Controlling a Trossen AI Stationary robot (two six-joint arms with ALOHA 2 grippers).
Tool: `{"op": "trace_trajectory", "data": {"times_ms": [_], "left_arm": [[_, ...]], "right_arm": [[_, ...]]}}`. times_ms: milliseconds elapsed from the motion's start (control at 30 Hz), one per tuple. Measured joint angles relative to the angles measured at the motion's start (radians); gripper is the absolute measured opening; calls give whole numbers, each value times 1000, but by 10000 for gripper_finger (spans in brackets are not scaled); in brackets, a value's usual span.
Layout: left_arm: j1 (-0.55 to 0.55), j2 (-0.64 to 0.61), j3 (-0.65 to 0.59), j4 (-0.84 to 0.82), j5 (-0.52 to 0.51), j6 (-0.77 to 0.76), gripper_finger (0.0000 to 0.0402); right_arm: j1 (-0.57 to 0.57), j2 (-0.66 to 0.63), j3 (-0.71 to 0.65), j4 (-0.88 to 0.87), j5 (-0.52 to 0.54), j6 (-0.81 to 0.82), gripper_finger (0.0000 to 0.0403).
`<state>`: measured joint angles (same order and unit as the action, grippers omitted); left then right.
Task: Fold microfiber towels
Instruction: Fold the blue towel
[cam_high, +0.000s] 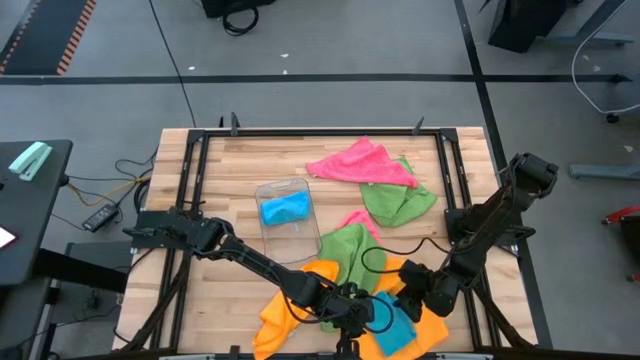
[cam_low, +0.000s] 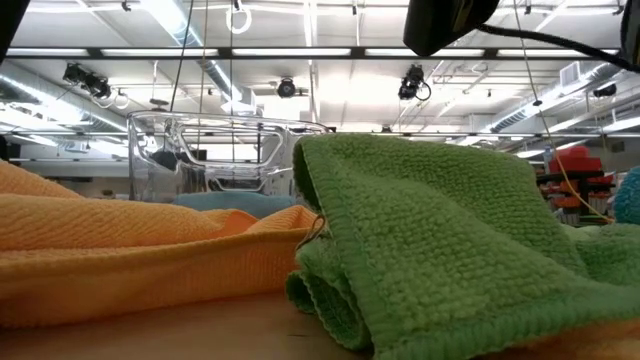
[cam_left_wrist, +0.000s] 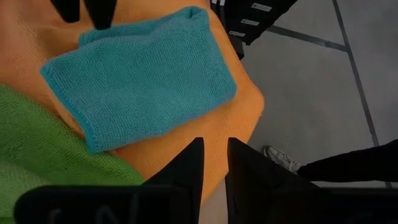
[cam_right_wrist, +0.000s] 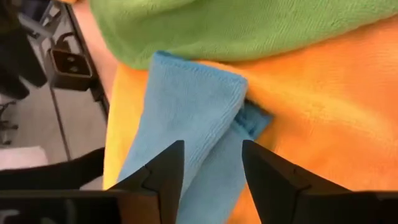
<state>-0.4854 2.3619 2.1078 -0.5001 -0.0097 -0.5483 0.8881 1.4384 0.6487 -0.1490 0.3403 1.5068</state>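
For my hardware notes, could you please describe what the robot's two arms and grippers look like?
Both arms are dark, jointed links with black cables looping near their wrists. The left gripper has two black, wedge-shaped fingers tapering to points; the right gripper has matching black angular fingers.

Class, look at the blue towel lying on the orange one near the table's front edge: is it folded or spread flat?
Folded. The blue towel forms a compact rectangle with doubled layers showing at one end, lying on the orange towel.
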Motion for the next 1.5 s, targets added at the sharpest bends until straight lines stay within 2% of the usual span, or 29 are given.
{"op": "trace_trajectory", "data": {"times_ms": [300,500,633,1033,1367,1500], "left_arm": [[-1,0,0,1,0,-12,80],[-1,0,0,0,0,-12,81],[-2,0,0,-3,0,-12,84],[-3,0,0,-8,0,-16,83],[-3,0,0,-10,14,-17,76],[-3,0,0,-10,14,-17,79]], "right_arm": [[-74,44,0,22,-28,-6,161],[-88,126,0,141,-71,-35,161],[-88,160,-1,161,-79,-35,156],[-86,157,-1,175,-44,-40,43],[-50,48,2,175,-23,-20,38],[-18,19,4,155,-47,32,38]]}}
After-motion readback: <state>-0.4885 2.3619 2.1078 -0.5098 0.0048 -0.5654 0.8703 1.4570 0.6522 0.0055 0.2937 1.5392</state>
